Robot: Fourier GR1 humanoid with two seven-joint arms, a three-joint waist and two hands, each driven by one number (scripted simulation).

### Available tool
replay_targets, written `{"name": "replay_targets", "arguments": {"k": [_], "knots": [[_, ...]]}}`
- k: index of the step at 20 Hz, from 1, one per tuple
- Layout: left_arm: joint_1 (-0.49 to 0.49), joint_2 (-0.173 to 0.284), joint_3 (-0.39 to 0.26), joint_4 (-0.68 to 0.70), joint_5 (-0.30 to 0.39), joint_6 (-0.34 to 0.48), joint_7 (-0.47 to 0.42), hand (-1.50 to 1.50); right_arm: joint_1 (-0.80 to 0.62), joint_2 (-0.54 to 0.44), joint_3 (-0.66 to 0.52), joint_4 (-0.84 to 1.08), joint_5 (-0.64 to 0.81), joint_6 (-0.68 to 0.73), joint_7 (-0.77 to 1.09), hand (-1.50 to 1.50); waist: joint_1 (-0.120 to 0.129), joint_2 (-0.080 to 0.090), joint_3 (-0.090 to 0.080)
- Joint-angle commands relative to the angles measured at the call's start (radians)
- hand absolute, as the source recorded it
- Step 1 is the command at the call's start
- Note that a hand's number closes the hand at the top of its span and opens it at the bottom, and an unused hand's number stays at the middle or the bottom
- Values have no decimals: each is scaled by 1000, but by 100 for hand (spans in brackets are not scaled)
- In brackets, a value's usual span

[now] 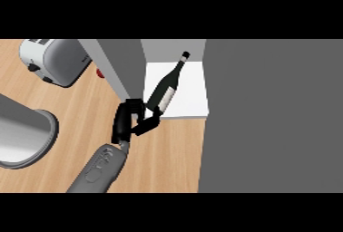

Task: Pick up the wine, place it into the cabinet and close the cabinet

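Pale wood-grain counter (74,131), running from the lower edge of the head view up to the far side.

Item, nearest: one grey forearm (99,170) entering from the lower edge, left of centre, angled up and to the right. Which arm it is cannot be told from this view alone; by its place on the left it reads as the left.

Item: left hand (126,121), black, at the end of that forearm. Fingers extend up and to the right, and their tips touch the base of the wine bottle. Whether they curl round the base or only rest against it cannot be told.

Item: wine bottle (164,88), dark glass with a pale label on the lower body. It is tilted, neck pointing up and right, cap towards the rear. It lies over the white shelf floor (191,97) of the cabinet, base at the shelf's front left corner.

Item: cabinet, grey. Its open door (120,63) stands edge-on just left of the shelf; a broad grey panel (275,113) fills the right side.

Item, left edge: round grey pot (30,136), partly cut off.

Item, far left: silver toaster (53,59) with black knobs.

Item: small red object (101,73) beside the door; identity unclear.
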Motion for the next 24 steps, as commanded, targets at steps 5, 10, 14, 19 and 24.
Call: {"name": "replay_targets", "arguments": {"k": [5,10,14,19,24], "knots": [[-260,-56,-56,167,-75,42,107,150,3,6,-4,-54,-77,11,16,-150,-44,19,-7],[-249,-52,-65,189,-77,64,117,150,-2,-9,-18,-75,-113,24,45,-150,-42,22,-7],[-223,-56,-82,246,-86,124,110,150,4,9,-1,-27,-101,38,-2,-150,-71,28,-7],[-233,-34,-29,245,-70,156,118,150,42,10,27,-39,-93,60,-19,-150,-87,28,-8],[-246,-22,-17,226,-52,148,98,150,22,11,20,-11,-84,60,-9,-150,-78,32,-9]]}}
